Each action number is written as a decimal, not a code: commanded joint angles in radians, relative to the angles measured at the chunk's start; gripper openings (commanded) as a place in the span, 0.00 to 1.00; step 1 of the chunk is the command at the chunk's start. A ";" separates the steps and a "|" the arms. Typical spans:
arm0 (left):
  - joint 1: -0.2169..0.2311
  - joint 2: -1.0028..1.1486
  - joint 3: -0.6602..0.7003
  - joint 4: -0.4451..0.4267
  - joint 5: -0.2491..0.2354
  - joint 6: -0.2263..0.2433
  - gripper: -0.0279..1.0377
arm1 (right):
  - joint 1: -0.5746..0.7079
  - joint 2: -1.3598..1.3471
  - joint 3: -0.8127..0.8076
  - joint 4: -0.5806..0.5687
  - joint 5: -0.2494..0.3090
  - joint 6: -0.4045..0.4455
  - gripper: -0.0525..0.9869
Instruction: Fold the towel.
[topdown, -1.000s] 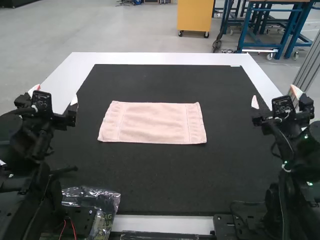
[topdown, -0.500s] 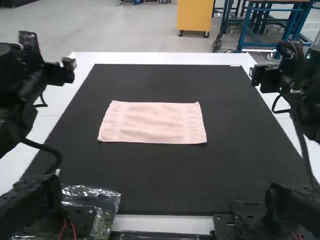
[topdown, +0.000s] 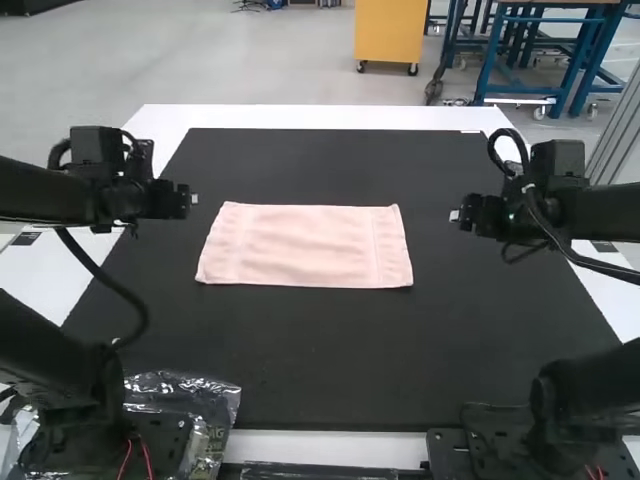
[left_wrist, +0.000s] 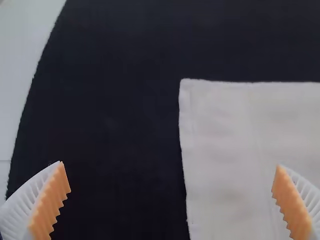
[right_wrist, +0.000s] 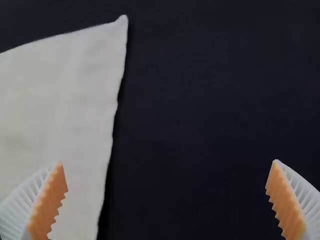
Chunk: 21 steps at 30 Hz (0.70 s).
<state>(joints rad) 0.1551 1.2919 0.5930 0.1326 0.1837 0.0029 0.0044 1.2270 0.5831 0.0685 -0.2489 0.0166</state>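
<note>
High view: arms (topdown: 50, 195) nearer towel (topdown: 305, 247).

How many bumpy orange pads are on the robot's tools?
4. The left tool has two orange pads facing each other across a wide gap. The right tool has two more, facing each other the same way.

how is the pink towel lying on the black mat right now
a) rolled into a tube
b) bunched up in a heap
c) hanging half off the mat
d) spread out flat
d, since the pink towel lies flat as a wide four-cornered shape, well inside the edges of the black mat
</note>
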 joint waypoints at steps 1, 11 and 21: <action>0.001 0.040 0.019 0.001 0.048 0.012 0.93 | -0.001 -0.069 0.011 0.054 0.016 0.009 0.93; 0.040 0.179 0.030 0.114 0.129 0.031 0.93 | 0.105 0.034 -0.014 0.172 0.036 0.008 0.93; 0.034 0.422 0.136 0.171 0.165 0.082 0.93 | 0.170 0.282 0.043 0.344 0.046 0.006 0.93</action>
<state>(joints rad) 0.1894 1.6737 0.6777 0.2901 0.3225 0.0486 0.1627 1.4616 0.5800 0.3851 -0.2169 0.0181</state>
